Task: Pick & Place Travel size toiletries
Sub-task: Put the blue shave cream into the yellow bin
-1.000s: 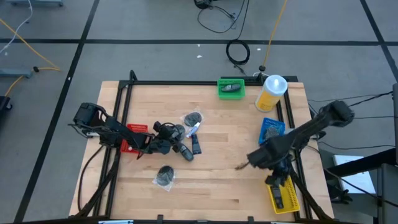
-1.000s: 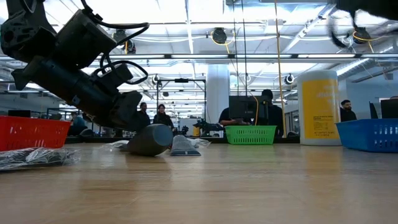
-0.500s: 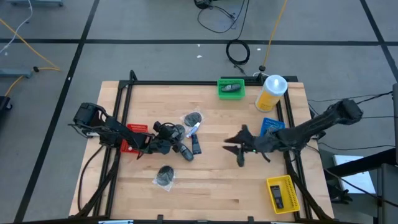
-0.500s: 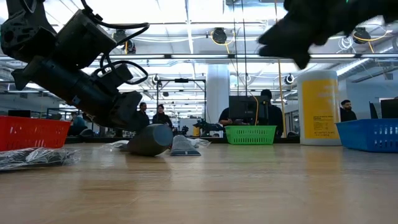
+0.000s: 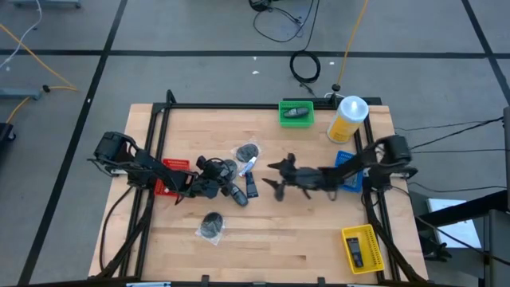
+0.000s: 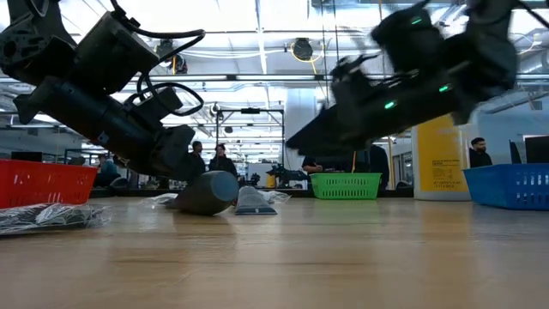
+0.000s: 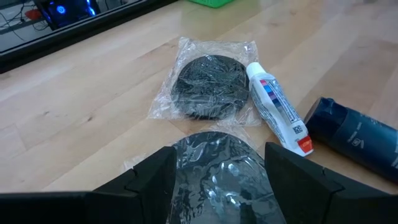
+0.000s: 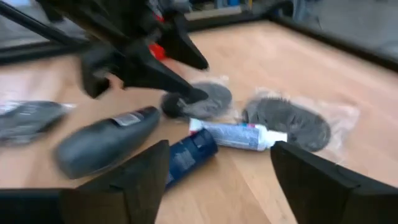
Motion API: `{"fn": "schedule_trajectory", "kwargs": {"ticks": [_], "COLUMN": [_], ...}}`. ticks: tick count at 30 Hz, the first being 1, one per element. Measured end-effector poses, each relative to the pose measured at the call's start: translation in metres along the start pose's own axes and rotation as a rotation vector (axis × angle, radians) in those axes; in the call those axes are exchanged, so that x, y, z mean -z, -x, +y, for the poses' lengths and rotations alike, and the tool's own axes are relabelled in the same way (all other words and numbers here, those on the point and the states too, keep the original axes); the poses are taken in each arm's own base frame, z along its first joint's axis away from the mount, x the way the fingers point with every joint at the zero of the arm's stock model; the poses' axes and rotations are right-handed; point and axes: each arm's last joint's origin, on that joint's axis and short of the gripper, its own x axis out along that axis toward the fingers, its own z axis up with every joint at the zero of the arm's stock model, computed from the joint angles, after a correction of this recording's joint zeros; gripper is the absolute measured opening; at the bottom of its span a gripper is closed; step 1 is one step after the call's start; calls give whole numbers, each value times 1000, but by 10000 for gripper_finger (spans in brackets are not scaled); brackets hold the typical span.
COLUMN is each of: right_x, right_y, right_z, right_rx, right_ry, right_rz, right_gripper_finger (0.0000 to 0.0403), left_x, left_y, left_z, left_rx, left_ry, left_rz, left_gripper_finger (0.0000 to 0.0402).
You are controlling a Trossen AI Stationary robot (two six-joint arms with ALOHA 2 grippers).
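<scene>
My left end effector point(image 5: 225, 177) is low over the pile at the counter's point(image 5: 271, 231) left-centre, fingers spread wide, and a round dark packet in clear wrap point(image 7: 208, 177) sits right between them, on the wood. Just past my fingertips lies a second round packet point(image 7: 208, 87), with a white tube point(image 7: 278, 109) alongside it and touching its wrap, and a dark blue tube point(image 7: 357, 134) just beside that.

My right end effector point(image 5: 275, 178) hangs above mid-counter, pointed toward the same pile, fingers wide and holding nothing. Ahead of it I see the white tube, the blue tube, a dark grey bottle point(image 8: 106, 142) lying on its side, and two round packets. One more wrapped packet point(image 5: 211, 226) lies apart, nearer the counter's front edge.

Red basket point(image 5: 171, 177) under my left arm, green basket point(image 5: 296, 113) at the far edge with a dark item inside, blue basket point(image 5: 347, 169) and yellow basket point(image 5: 360, 247) on the right, yellow bottle point(image 5: 347, 118) standing near the green one.
</scene>
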Motion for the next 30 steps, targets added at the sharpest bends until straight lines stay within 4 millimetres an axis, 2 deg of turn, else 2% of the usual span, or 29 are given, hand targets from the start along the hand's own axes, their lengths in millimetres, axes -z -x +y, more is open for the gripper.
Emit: {"fn": "schedule_trajectory", "kwargs": {"ticks": [5, 13, 19, 24, 30], "right_x": [1, -1, 8, 11, 13], "right_y": [-34, -68, -75, -74, -71], "right_z": [12, 25, 27, 28, 30], "right_rx": [24, 76, 167, 112, -10], "right_ry": [6, -81, -77, -88, 19], "right_rz": [64, 125, 173, 242, 331], "right_gripper_finger": [301, 286, 275, 268, 256], "left_x": [0, 1, 3, 4, 4], "left_y": [0, 1, 3, 3, 3], "left_z": [0, 0, -1, -1, -1], "left_rx": [-1, -4, 3, 1, 3], "left_ry": [0, -9, -13, -8, -8], "left_rz": [0, 8, 14, 18, 20], "left_gripper_finger": [241, 241, 241, 241, 241]}}
